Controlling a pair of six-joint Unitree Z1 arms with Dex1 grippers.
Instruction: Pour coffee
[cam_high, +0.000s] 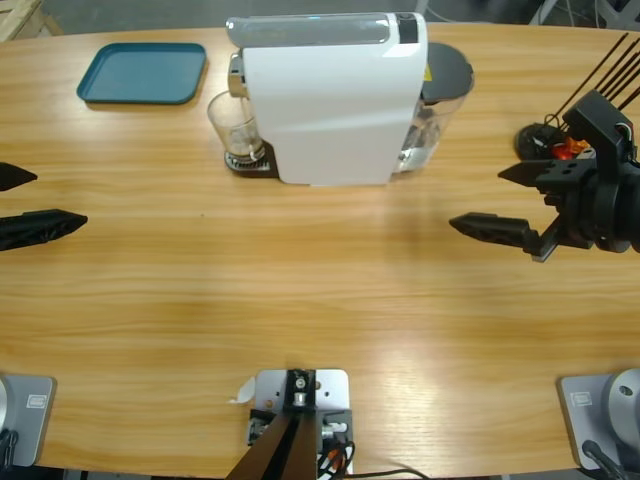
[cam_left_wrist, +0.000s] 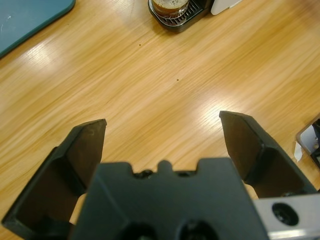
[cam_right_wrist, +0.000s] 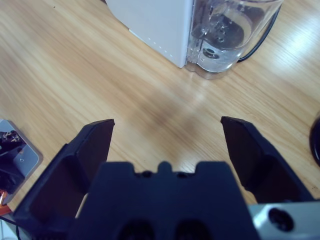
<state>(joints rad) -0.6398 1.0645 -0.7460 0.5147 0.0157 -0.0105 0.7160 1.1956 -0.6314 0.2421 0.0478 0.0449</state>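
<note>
my left tool (cam_high: 30, 203) hung open and empty at the bench's (cam_high: 300, 290) left edge, its jaws spread wide over bare wood. my right tool (cam_high: 510, 200) hung open and empty too, near the right edge, pointed toward the machine (cam_high: 330, 100). the machine stood at the far edge, near the middle, with its clear tank (cam_right_wrist: 230, 30) on the right side. a glass (cam_high: 236, 128) sat on the drip tray (cam_left_wrist: 175, 21) at its left side, under the spout, with the coffee (cam_left_wrist: 170, 6) low inside it. a teal tray (cam_high: 142, 72) lay toward the far left corner, well apart from both tools.
</note>
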